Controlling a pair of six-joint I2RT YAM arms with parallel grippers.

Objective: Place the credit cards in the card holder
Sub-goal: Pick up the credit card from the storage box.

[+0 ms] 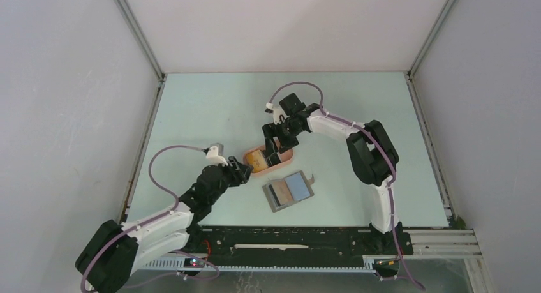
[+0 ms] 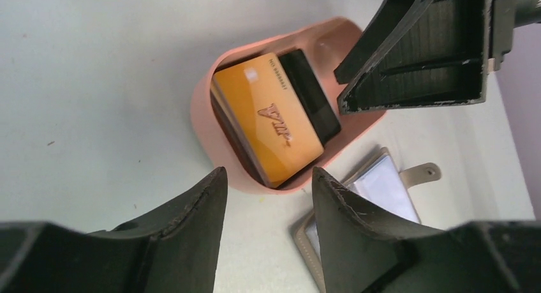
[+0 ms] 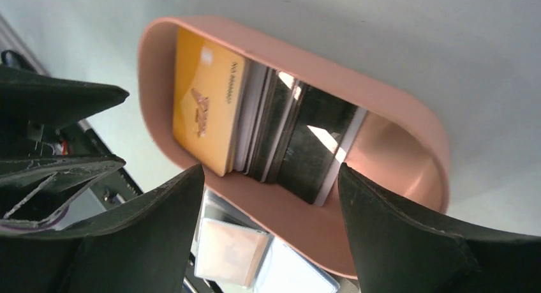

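Note:
A peach-orange oval tray holds a stack of credit cards. The top card is yellow-orange. Dark cards with silvery stripes lean behind it. The grey card holder lies open on the table just below the tray, one half mostly tan, one half blue-grey, with its tab at the right. My left gripper is open and empty just left of the tray. My right gripper is open and empty right over the tray and its cards.
The light green table is closed in by white walls with metal frame posts at the corners. A black rail runs along the near edge by the arm bases.

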